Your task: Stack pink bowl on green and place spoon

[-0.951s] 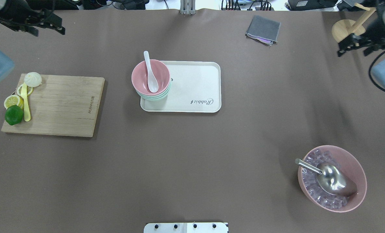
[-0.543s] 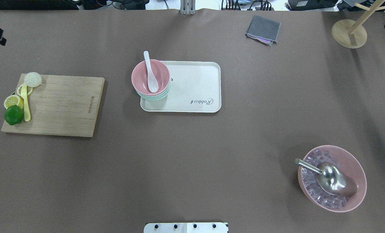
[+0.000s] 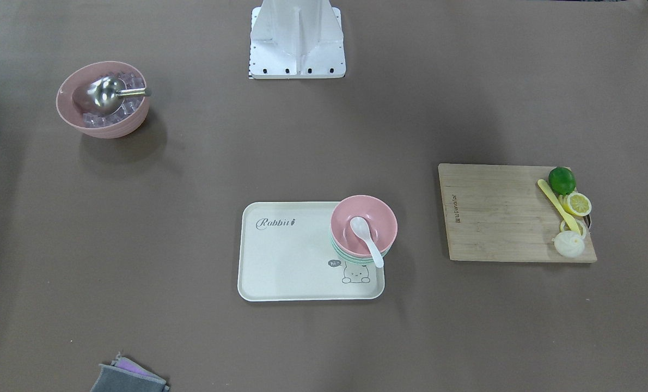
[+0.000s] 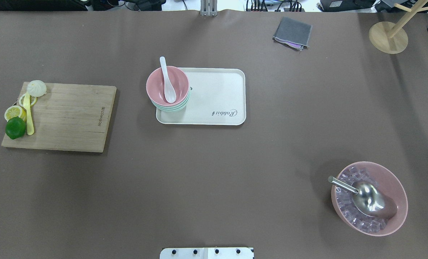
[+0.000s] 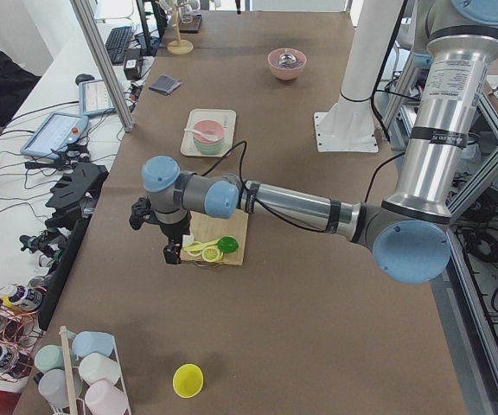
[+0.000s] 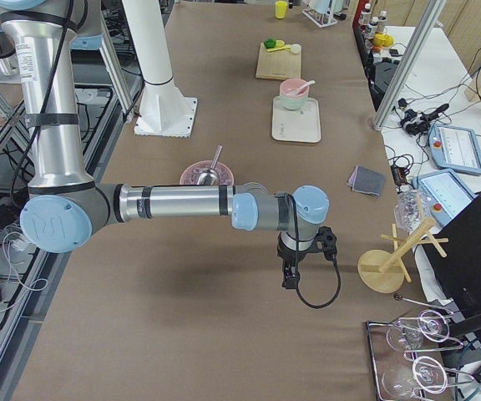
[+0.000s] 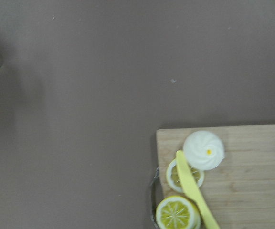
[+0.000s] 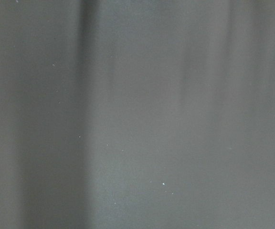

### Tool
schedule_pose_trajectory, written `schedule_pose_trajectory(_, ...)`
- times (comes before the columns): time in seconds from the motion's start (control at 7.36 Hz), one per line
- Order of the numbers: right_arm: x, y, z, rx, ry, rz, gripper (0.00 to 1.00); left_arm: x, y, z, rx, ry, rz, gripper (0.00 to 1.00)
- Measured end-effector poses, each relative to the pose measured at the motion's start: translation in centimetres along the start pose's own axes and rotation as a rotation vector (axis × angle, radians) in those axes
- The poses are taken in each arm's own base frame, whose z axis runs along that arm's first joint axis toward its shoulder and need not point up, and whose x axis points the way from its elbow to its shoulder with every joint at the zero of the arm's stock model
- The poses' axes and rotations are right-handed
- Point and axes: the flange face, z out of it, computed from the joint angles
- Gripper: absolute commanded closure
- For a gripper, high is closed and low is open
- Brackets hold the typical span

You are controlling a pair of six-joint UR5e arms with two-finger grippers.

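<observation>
The pink bowl (image 4: 176, 81) sits stacked on the green bowls (image 4: 171, 108) at the left end of the cream tray (image 4: 217, 97). A white spoon (image 4: 166, 81) lies in the pink bowl with its handle over the far rim. The stack also shows in the front view (image 3: 381, 220). Neither gripper shows in the overhead or front view. The left gripper (image 5: 173, 251) hangs beside the cutting board's outer end. The right gripper (image 6: 289, 276) hangs over bare table near the wooden stand. Both are wide open.
A wooden cutting board (image 4: 66, 117) at the left holds a lime, lemon slices, a bun and a yellow knife. A pink bowl of ice with a metal scoop (image 4: 368, 198) stands near right. A grey cloth (image 4: 292, 33) and a wooden stand (image 4: 388, 36) are at the far right.
Both arms have drawn out of the overhead view, the left off the left edge and the right off the right edge. The bowls, spoon and tray have not moved.
</observation>
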Motion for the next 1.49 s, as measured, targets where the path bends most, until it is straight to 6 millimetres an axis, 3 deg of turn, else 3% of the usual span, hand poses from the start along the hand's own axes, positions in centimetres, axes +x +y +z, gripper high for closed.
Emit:
schedule_pose_trajectory(0.14,0.0,0.3,0.1,-0.002,-0.014,0.005,0.0,-1.4,0.2,0.2,0.014,0.002,-0.033,0.02)
schedule_pose_trajectory(0.81,-0.7,0.8,-0.5,0.012,-0.063,0.006,0.0,-4.4,1.5,-0.8,0.034,0.043,-0.1,0.02)
schedule_pose_trajectory(1.49,-0.6,1.3,-2.0,0.044,-0.099,0.015,0.0,-5.3,2.6,-0.1,0.02,0.042,-0.122,0.02)
